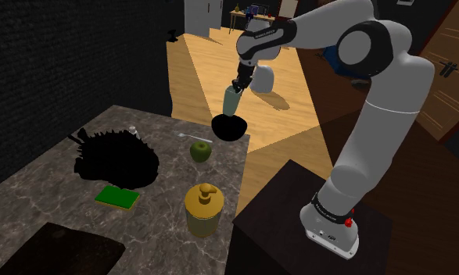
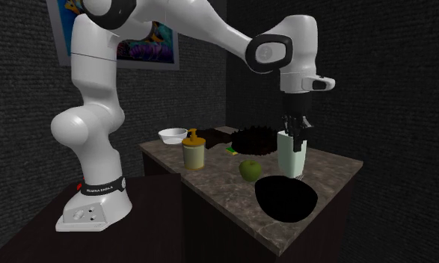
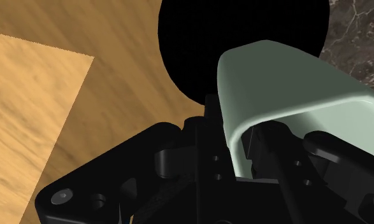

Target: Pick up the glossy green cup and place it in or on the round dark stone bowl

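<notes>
**newbie_ron:** ok, where's everything sitting?

**simfan42:** The white Franka arm point(image 1: 376, 101) reaches out over the far corner of the marbled counter point(image 1: 165, 226). The round black bowl point(image 1: 228, 127) sits right at that corner.

**newbie_ron:** and the cup?

**simfan42:** The pale green cup point(image 1: 232, 101) is upright, hanging just above the bowl. The black gripper point(image 2: 294, 136) is clamped on its rim from above. A green apple point(image 1: 201, 150) sits near the bowl, not touching it.

Opposing exterior views, shared countertop point(image 1: 157, 234)

Some text here can be read.
</notes>
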Tool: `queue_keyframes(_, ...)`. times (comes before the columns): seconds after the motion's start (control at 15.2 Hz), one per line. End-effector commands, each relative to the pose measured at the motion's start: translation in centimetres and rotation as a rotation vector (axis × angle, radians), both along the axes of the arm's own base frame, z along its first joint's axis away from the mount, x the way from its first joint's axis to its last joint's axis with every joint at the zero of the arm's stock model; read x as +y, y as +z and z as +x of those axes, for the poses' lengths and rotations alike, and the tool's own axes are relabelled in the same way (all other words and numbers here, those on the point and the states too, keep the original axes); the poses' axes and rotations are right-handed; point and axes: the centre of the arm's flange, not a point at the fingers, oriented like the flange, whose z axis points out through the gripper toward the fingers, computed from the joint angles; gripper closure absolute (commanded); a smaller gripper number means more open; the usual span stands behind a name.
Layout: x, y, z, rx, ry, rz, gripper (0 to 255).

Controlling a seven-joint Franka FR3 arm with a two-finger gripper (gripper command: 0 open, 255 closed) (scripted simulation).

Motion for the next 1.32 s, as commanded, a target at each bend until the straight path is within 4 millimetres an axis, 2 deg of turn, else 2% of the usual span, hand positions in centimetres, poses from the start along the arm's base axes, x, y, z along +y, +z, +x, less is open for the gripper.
queue_keyframes(0.0,0.0,-1.1,0.1,-0.001,0.0,0.0,255)
queue_keyframes(0.46,0.0,-5.0,0.1,-0.001,0.0,0.0,255)
queue_keyframes(0.99,0.0,-5.0,0.1,-0.001,0.0,0.0,255)
queue_keyframes(1.06,0.0,-5.0,0.1,-0.001,0.0,0.0,0)
queue_keyframes(1.25,0.0,-5.0,0.1,-0.001,0.0,0.0,0)
